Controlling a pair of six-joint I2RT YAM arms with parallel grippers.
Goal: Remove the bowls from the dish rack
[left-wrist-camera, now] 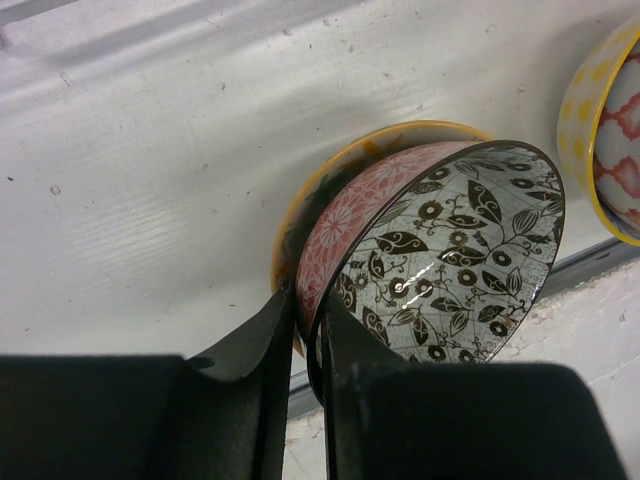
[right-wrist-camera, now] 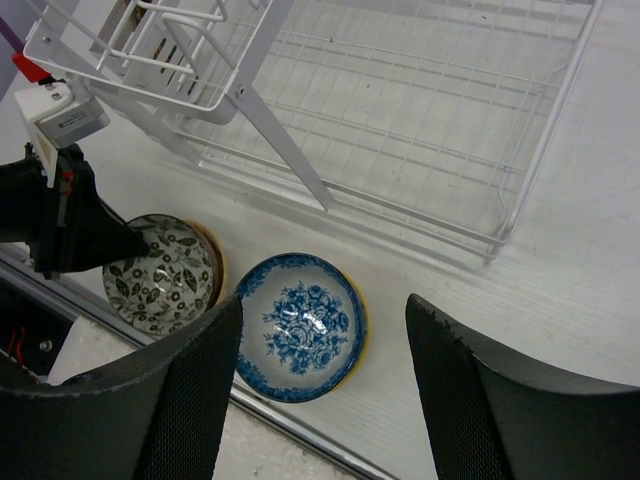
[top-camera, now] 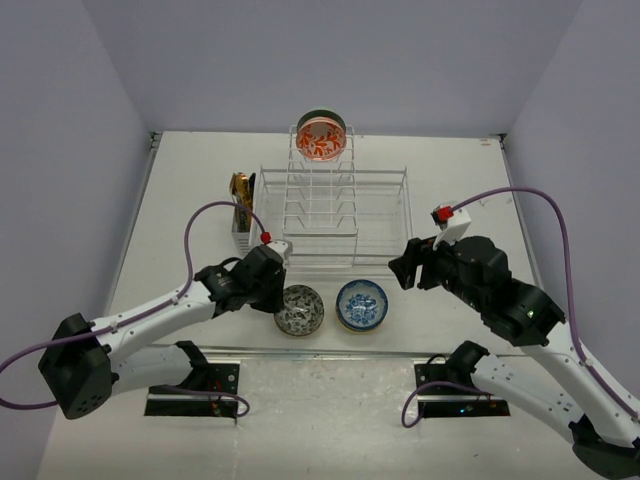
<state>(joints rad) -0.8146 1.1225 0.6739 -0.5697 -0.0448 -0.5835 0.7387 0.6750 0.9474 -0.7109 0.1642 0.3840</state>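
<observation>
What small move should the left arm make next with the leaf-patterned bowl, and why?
Probably open the left gripper and let go. Its fingers pinch the rim of the leaf-patterned bowl, which already seems to sit nested in a yellow-rimmed bowl on the table, outside the dish rack. One red bowl waits in the rack.

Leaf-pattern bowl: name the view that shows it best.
Left wrist: the leaf-pattern bowl is large near the middle, its rim pinched by the left gripper. Top external shows it small; right wrist shows its inside from afar.
</observation>
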